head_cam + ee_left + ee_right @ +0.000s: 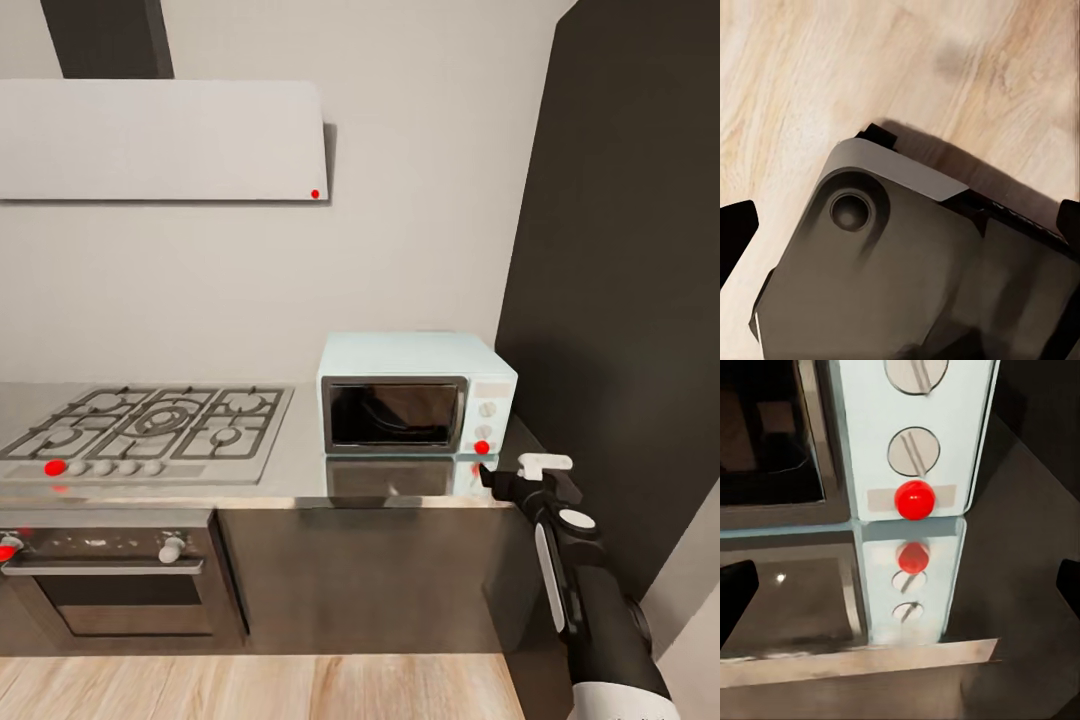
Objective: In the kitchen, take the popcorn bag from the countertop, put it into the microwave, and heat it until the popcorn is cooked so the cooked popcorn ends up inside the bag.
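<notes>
The pale mint-blue microwave (415, 372) stands on the steel countertop (298, 466) with its dark glass door shut. What is behind the glass cannot be made out, and the popcorn bag is hidden. My right gripper (486, 474) hovers just in front of the microwave's lower right corner, a little short of the red button (482, 447). In the right wrist view the red button (914, 499) sits below two round knobs, and the right gripper (900, 589) is open and holds nothing. My left gripper (900, 225) is open, pointing down over the robot's grey base (892, 262).
A five-burner gas hob (150, 425) lies left of the microwave, with a dark oven (110, 575) under it and a flat white hood (160, 140) above. A tall dark cabinet (620, 300) stands close on the right. Wooden floor (250, 690) runs along the cabinet fronts.
</notes>
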